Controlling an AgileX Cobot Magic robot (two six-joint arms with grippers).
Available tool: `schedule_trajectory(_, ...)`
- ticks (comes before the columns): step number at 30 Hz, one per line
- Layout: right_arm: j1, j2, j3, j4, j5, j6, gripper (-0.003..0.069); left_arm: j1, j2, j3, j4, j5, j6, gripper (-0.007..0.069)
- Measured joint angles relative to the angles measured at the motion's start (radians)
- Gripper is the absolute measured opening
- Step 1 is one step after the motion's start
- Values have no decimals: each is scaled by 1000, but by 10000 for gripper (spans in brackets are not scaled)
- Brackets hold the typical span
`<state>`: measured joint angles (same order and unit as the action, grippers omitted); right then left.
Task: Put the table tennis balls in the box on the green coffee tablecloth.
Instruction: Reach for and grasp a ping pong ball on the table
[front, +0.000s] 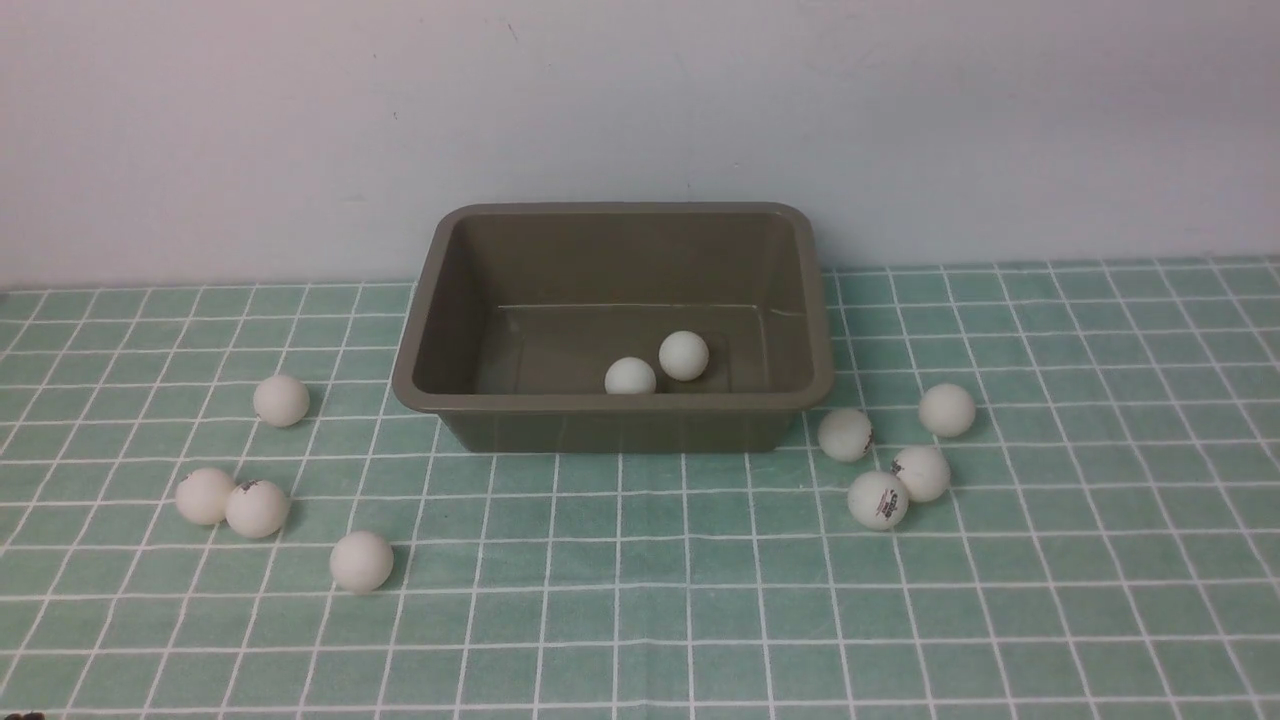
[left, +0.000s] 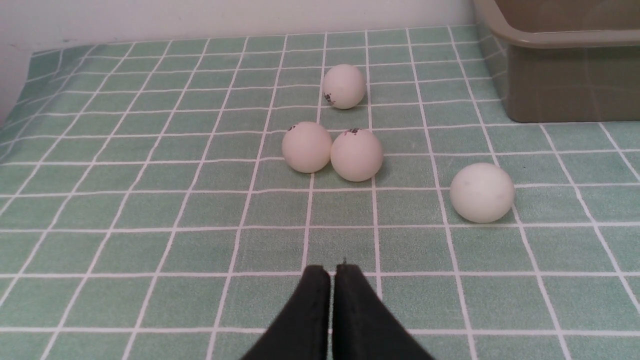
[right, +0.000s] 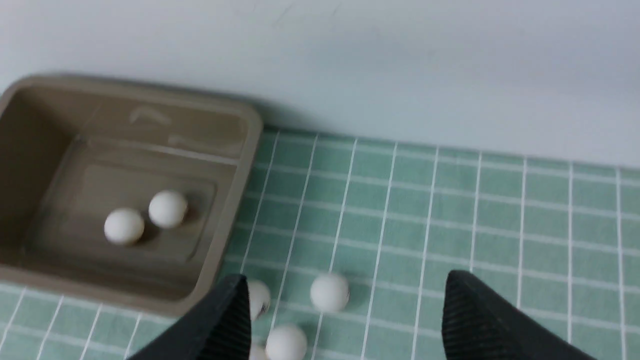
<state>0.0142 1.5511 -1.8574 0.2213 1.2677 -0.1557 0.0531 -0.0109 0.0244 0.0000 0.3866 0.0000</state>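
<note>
Green tablecloth (front: 640, 640) with a thin white grid fills the near ground and runs back to a plain pale wall (front: 640, 100). An olive-brown box (front: 610, 430) stands on the cloth at the middle, close to the wall, with its open top up.

Neither arm shows in the front view. The left gripper (left: 332, 272) hovers over bare cloth just short of the left-hand balls, its black jaws pressed together with nothing between them. The right gripper (right: 346, 282) hangs above the cloth by the box's right end, jaws spread wide and holding nothing; that view is blurred.

Two white balls lie inside the box near its front wall, one ball (front: 684, 355) just beside the other ball (front: 630, 376). Left of the box, four lie on the cloth: a lone ball (front: 281, 400), a touching pair (front: 204, 496) (front: 257, 508), and the nearest ball (front: 361, 561). Right of the box, four more cluster loosely: a far ball (front: 947, 410), a ball by the corner (front: 846, 434), and two printed balls (front: 921, 473) (front: 878, 499) that appear to touch.
</note>
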Motion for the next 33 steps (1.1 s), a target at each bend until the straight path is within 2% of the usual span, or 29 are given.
schedule_trajectory(6,26,-102,215,6,-2,-12,465,0,0,0,0,0,0,-4)
schedule_trajectory(10,45,-109,347,6,-62,-19,465,0,0,0,0,0,0,-4)
schedule_trajectory(12,60,-104,458,6,-198,-23,465,0,0,0,0,0,0,-4)
schedule_trajectory(13,67,-87,537,6,-324,-28,465,0,0,0,0,0,0,-4)
schedule_trajectory(19,69,30,604,8,-469,-42,465,0,0,0,0,0,0,-4)
schedule_trajectory(33,69,316,549,31,-530,-54,465,-1,0,0,0,0,0,-4)
